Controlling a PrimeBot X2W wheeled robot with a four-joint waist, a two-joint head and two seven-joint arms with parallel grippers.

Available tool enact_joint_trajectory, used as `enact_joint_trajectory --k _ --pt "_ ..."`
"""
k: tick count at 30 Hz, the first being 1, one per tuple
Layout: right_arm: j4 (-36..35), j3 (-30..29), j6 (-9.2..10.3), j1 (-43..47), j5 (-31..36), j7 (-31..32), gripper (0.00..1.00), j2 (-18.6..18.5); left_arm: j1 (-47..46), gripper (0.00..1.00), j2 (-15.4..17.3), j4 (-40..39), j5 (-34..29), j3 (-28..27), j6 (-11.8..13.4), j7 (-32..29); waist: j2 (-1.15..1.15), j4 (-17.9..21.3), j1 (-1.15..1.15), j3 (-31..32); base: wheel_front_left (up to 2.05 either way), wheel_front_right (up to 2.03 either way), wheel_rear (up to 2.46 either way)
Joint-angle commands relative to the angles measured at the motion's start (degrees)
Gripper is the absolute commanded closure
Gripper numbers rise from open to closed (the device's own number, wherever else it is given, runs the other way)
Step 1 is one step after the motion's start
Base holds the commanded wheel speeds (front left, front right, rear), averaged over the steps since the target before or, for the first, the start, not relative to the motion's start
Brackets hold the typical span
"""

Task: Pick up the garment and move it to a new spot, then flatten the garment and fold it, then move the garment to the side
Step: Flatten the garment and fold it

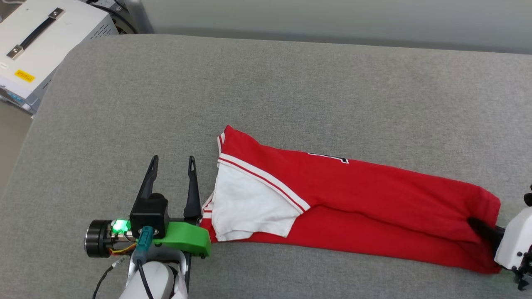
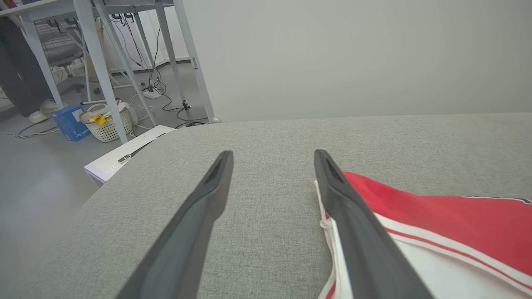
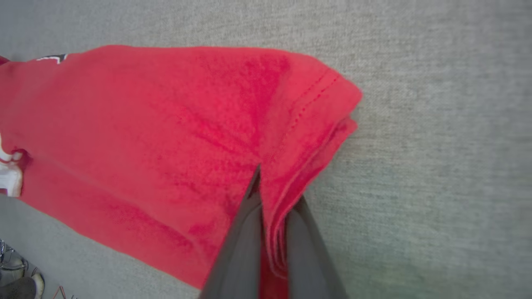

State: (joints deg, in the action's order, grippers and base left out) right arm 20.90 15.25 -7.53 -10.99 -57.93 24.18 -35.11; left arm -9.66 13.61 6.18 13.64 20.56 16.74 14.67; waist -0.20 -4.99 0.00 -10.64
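Note:
The garment (image 1: 353, 199) lies folded lengthwise into a long red band on the grey tabletop (image 1: 266, 91), a white sleeve (image 1: 249, 203) on top at its left end and part of the dark lettering showing at its far edge. My left gripper (image 1: 173, 162) stands open just left of the sleeve, nothing between its fingers; its right finger (image 2: 353, 220) is held above the table, clear of the shirt's striped edge (image 2: 436, 236). My right gripper (image 1: 482, 228) is shut on the hem end of the garment (image 3: 166, 137), with layers of red cloth pinched between its fingers (image 3: 249, 232).
A white box with a black handle (image 1: 41, 45) stands off the table's far left corner. Beyond the table the left wrist view shows desk legs, cables, a blue box and a white basket (image 2: 106, 124) on the floor. Bare grey surface surrounds the garment.

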Motion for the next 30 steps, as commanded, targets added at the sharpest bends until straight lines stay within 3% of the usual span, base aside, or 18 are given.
enact_joint_trajectory --k 1,9,15,22,30 --pt "0.7 -0.2 0.04 0.3 -0.3 -0.3 1.0 -1.2 1.1 0.0 -0.6 0.0 -1.1 -0.7 -0.8 0.3 0.2 0.4 0.0 0.6 0.0 0.0 0.0" --pt "2.1 -2.9 0.04 1.0 0.5 -0.1 1.0 -7.4 3.3 0.0 -2.9 0.1 -4.2 -3.6 -4.5 0.3 0.2 1.1 0.0 2.5 0.0 0.0 0.0" --pt "-1.0 -3.1 0.04 2.1 -0.7 3.1 1.0 -8.4 4.2 0.0 -4.2 0.6 -5.8 -5.4 -6.3 0.3 0.2 1.2 0.0 3.5 0.0 0.0 0.0" --pt "-16.1 -1.3 0.04 1.8 -2.3 8.7 1.0 -5.0 4.7 0.0 -5.9 1.1 -7.6 -7.0 -8.5 0.3 0.2 0.5 0.0 3.7 0.0 0.0 0.0" --pt "-22.3 6.3 0.04 -6.5 3.8 14.0 1.0 -0.9 3.0 0.0 -7.5 1.0 -8.8 -7.7 -9.9 0.3 0.2 -1.0 0.0 0.9 0.0 0.0 0.0"
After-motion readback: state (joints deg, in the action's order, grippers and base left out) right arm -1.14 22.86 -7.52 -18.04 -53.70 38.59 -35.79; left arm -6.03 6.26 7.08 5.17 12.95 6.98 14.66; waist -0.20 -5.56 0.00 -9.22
